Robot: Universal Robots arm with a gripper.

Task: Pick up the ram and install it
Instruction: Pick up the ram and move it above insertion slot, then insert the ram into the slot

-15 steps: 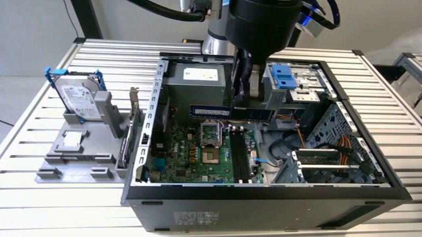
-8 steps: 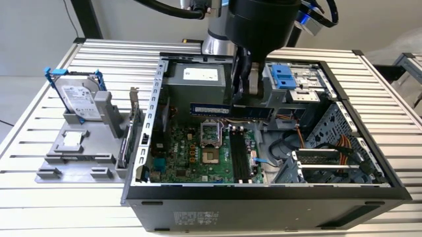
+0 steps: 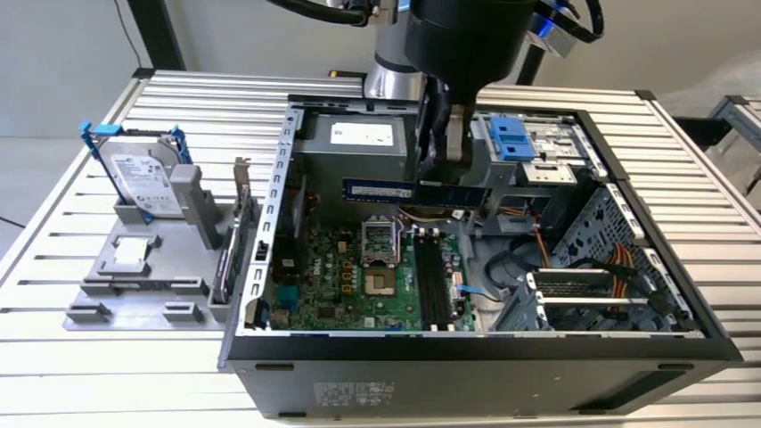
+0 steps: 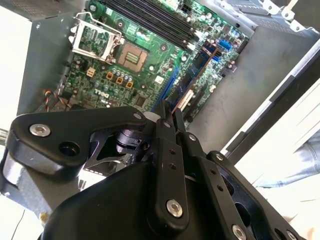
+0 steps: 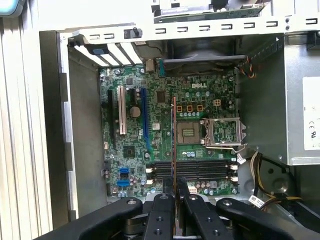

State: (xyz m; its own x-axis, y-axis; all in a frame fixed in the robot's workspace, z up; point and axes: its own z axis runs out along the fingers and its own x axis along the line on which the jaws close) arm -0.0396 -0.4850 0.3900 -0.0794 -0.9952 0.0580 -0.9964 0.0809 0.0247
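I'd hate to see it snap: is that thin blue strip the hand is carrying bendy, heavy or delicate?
Probably stiff: the ram juts sideways from the hand without sagging. Likely light, since a narrow pinch holds it level. Probably delicate too: it is thin, seen edge-on in the first wrist view, with bare chips.

Claw (image 4: 169,111) matt black; ram (image 3: 378,189) circuit laminate; case wall (image 5: 82,125) grey sheet metal; table (image 3: 71,392) ribbed metal.
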